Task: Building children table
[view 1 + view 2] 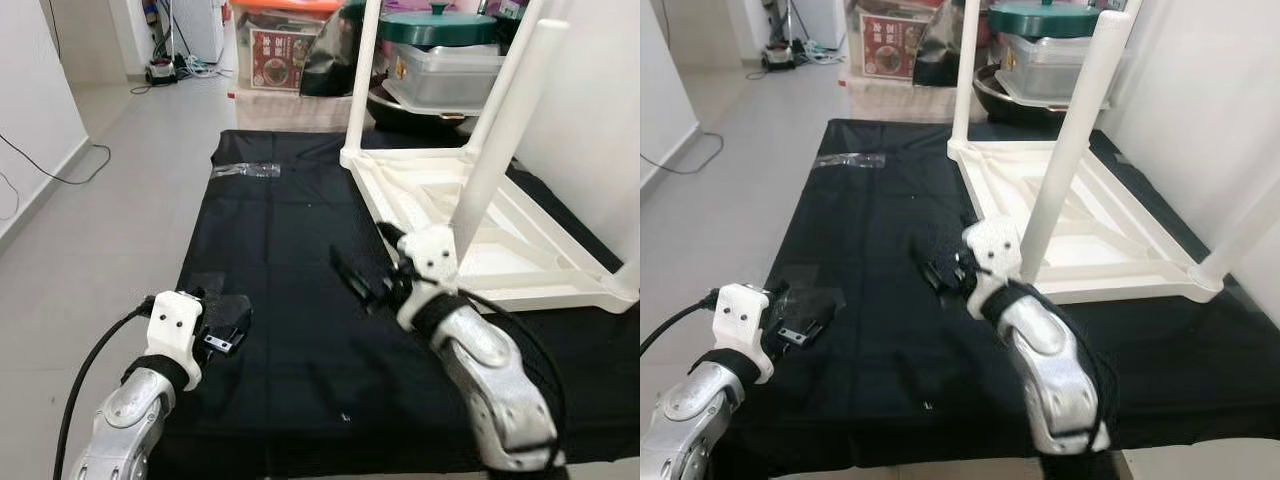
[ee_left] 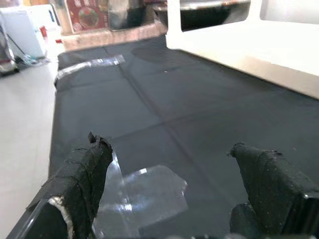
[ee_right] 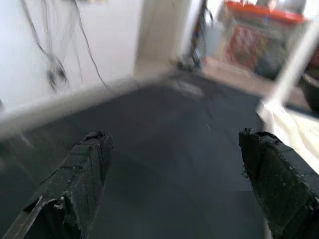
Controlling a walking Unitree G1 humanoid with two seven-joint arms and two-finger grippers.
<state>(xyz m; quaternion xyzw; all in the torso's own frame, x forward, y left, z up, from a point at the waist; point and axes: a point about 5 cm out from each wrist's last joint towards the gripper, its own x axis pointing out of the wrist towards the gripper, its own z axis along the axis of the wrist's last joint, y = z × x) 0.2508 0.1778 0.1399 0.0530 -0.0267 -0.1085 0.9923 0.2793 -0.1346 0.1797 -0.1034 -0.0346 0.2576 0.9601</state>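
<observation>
I am keeping the white table (image 1: 470, 215) lying upside down on the black mat (image 1: 290, 300) for leg fitting, while the left gripper (image 2: 169, 199) and the right gripper (image 3: 174, 184) are hovering with jaws wide open, holding nothing.

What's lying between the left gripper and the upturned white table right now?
Mostly bare black mat, in the left eye view. The right gripper hangs over it near the table; clear plastic lies under the left gripper.

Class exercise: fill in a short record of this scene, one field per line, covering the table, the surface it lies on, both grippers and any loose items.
table: white children table, upside down, legs pointing up
surface: black mat on a raised platform
left gripper: open, low over a clear plastic bag
right gripper: open, empty, over the mat beside the table
loose items: another clear wrapper at the mat's far edge
</observation>
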